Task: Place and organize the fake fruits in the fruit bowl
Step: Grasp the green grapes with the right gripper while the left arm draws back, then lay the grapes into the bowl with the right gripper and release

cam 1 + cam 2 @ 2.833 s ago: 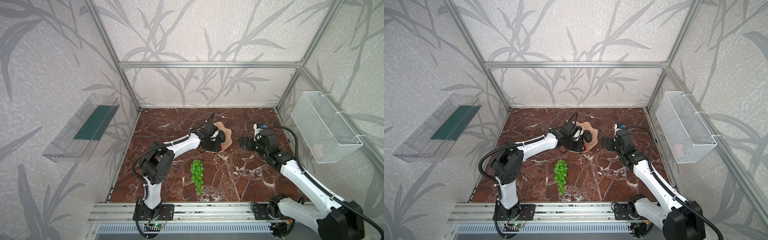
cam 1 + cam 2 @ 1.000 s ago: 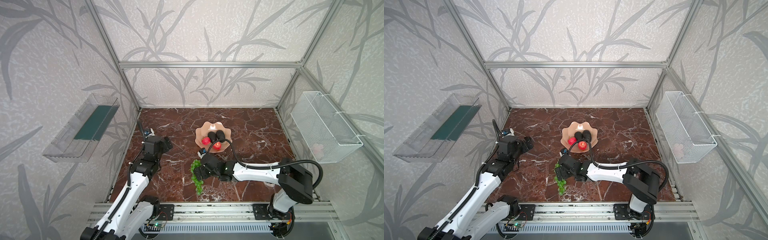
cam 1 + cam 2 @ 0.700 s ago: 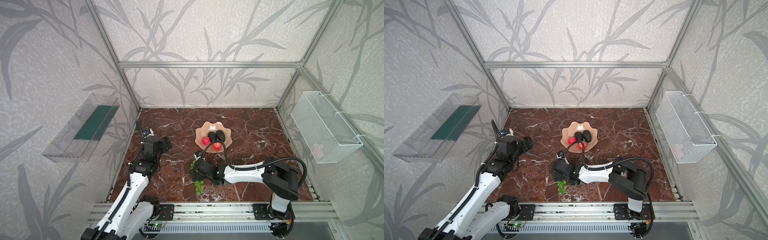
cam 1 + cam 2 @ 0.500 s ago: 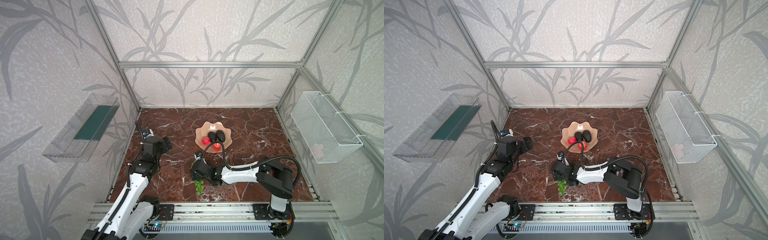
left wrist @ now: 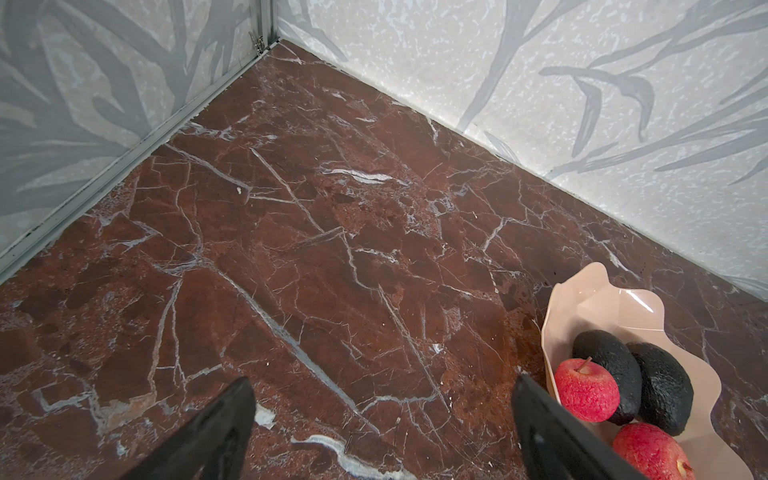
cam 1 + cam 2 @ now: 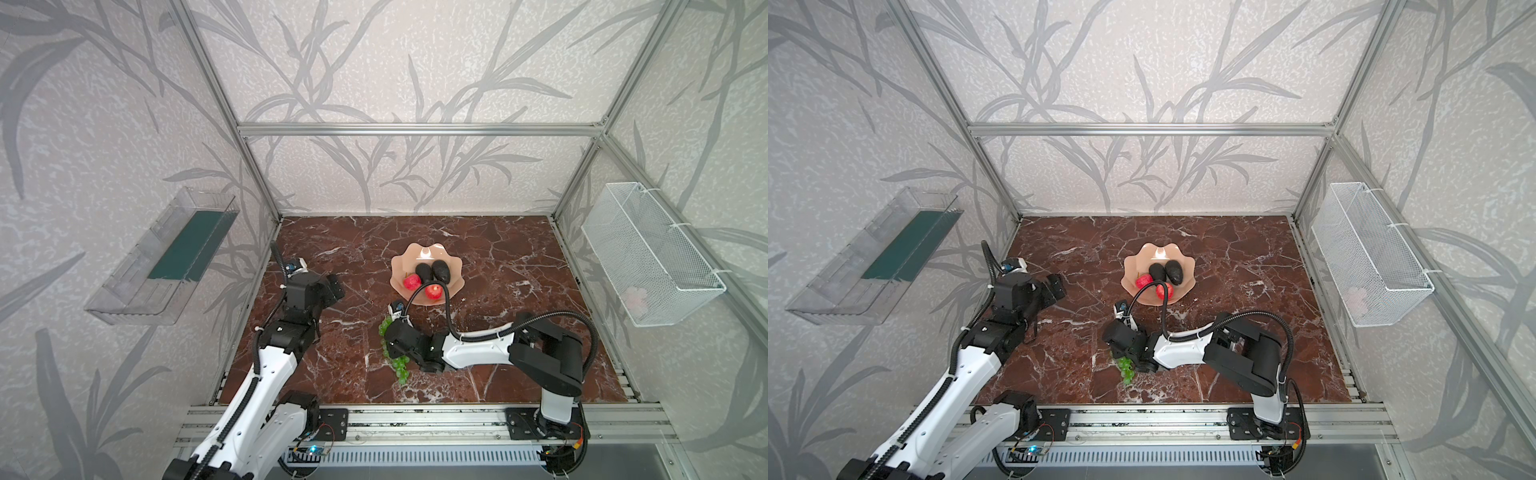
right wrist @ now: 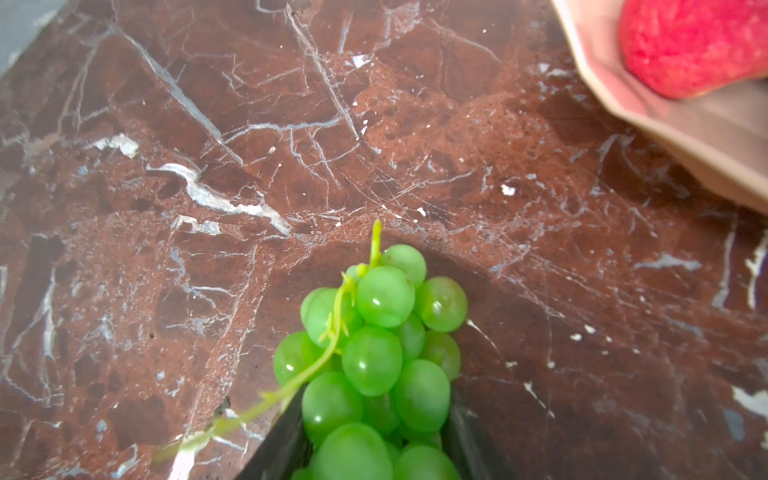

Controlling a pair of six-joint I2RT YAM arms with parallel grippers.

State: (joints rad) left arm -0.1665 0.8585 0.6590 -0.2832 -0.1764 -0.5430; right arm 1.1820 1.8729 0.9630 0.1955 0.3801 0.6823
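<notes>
Closing over the last second, the right gripper [image 6: 392,352] had gone from wide-spread fingers to half-closed ones around the grapes [image 6: 401,368], and its arm had folded in closer to them. In the right wrist view the two black fingers [image 7: 286,436] were closing on the grapes [image 7: 374,328] from both sides, with the stem end poking out ahead. The grapes were low over the worktop [image 6: 519,249] at about 7 o'clock from the bowl [image 6: 424,252], near it but apart. Whether they had left the surface could not be told. The bowl stood where it had been, toward 12 o'clock from the worktop's centre. It held both apples [image 6: 411,281] along its 6-to-8 o'clock side and both avocados [image 6: 424,271] side by side at its middle. The left gripper [image 6: 334,286] was holding still. It hung at about 9 o'clock from the bowl, well apart, its fingers released and empty.
</notes>
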